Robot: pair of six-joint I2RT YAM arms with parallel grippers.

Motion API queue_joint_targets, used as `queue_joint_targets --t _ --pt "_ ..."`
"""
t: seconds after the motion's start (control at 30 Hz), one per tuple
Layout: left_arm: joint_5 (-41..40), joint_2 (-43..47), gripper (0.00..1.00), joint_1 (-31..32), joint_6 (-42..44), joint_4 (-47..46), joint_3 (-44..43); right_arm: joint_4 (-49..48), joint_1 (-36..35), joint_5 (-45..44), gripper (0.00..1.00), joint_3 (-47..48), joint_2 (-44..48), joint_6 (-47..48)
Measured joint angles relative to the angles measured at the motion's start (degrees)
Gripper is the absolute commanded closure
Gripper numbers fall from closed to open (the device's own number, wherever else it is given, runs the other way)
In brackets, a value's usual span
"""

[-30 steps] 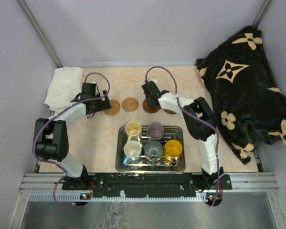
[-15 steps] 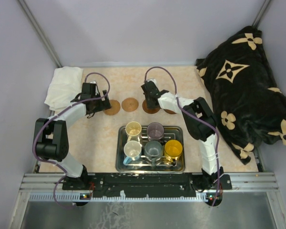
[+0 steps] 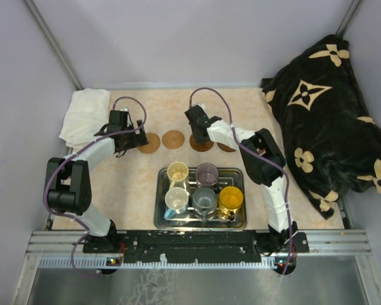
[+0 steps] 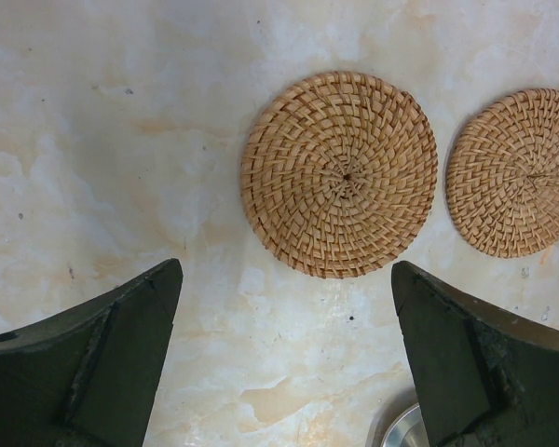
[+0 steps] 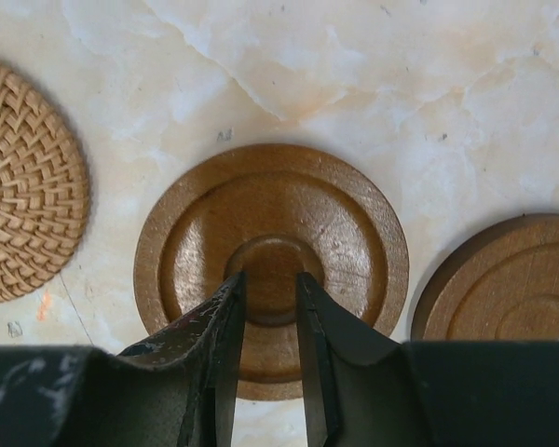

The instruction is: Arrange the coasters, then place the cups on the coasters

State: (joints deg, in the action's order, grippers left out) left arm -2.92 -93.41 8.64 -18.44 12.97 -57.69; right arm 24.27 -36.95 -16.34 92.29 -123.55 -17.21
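Several round coasters lie in a row across the table: two woven ones [image 3: 150, 143] [image 3: 173, 139] and two dark wooden ones [image 3: 201, 145] [image 3: 227, 148]. My left gripper [image 4: 285, 270] hangs open just short of the left woven coaster [image 4: 340, 174], with the other woven coaster [image 4: 517, 172] to its right. My right gripper [image 5: 270, 277] hovers over a dark coaster [image 5: 270, 200] that lies flat. Its jaws stand narrowly apart with nothing between them. The cups stand in the tray: cream-yellow [image 3: 178, 171], purple [image 3: 207, 173], white [image 3: 176, 199], grey [image 3: 204, 201], orange-yellow [image 3: 230, 199].
The metal tray [image 3: 200, 223] sits near the arm bases, its rim [image 4: 405, 430] just showing in the left wrist view. A white cloth [image 3: 82, 114] lies at the back left. A black patterned blanket [image 3: 330, 108] fills the right side.
The right wrist has drawn slightly back and left over the dark coaster, and its jaws have parted a little. The left arm has not moved.
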Motion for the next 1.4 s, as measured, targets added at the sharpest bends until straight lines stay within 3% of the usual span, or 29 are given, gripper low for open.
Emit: queue_joint_targets --t 0.4,0.53,0.9,1.07,1.3,1.4 --pt "0.00 0.00 0.01 0.00 0.02 -0.13 0.02 4.76 -0.37 -3.56 0.69 12.63 -3.13 3.65" --pt "0.00 0.00 0.01 0.00 0.02 -0.13 0.02 4.28 0.42 -4.55 0.69 12.59 -2.43 3.69" --pt "0.61 0.00 0.00 0.00 0.00 -0.17 0.04 2.47 10.67 -5.75 0.69 -10.69 10.82 0.39" --pt "0.85 0.00 0.01 0.00 0.02 -0.17 0.11 1.86 11.82 -7.39 0.68 -17.07 15.08 -1.20" --pt "1.14 0.00 0.01 0.00 0.00 -0.17 0.11 1.79 12.72 -9.51 0.54 -23.08 20.00 -4.04" --pt "1.38 0.00 0.01 0.00 0.02 -0.20 0.11 1.95 13.97 -10.40 0.54 -24.79 22.08 -4.85"
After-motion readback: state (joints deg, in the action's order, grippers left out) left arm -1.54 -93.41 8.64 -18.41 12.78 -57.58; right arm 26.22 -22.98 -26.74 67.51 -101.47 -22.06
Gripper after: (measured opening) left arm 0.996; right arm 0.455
